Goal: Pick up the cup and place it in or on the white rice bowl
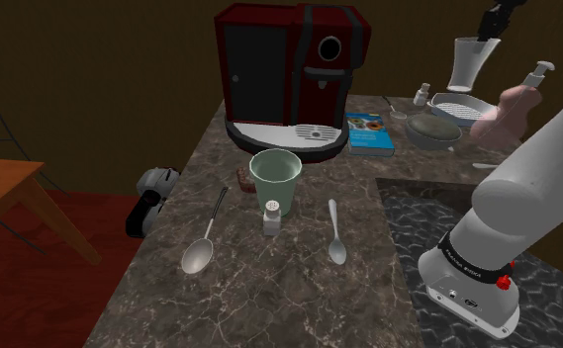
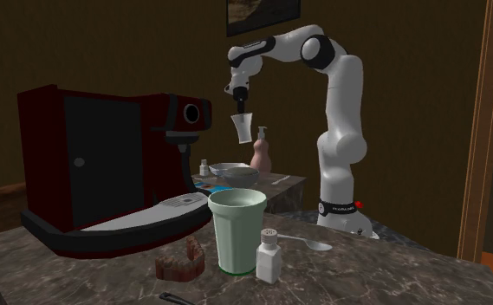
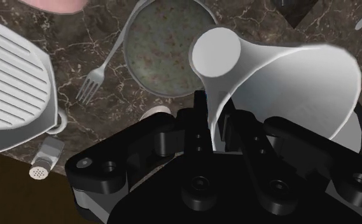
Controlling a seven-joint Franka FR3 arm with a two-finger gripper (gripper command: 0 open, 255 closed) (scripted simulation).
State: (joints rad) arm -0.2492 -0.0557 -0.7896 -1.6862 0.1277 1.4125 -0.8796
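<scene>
Dark veined stone makes up the counter point(image 1: 269, 292) in a dim, brown-walled room. High over its far end, the gripper point(image 1: 489, 36) pinches the wall of a white cup point(image 1: 466, 65) at the rim. In the wrist view one finger sits inside the cup and the other outside. The cup hangs mouth up in the air, clear of the counter. Beneath it sits a round grey bowl point(image 1: 434, 130), and in the wrist view the cup's base lies over the bowl's rim. Around the bowl are a fork point(image 3: 100, 70), a white ribbed dish point(image 1: 464, 103) and a pink soap dispenser point(image 1: 512, 111). Farther along stand a blue book point(image 1: 370, 134), a red coffee machine point(image 1: 289, 69), a pale green tumbler point(image 1: 275, 178), a small shaker point(image 1: 271, 216) and two spoons point(image 1: 202, 247).
</scene>
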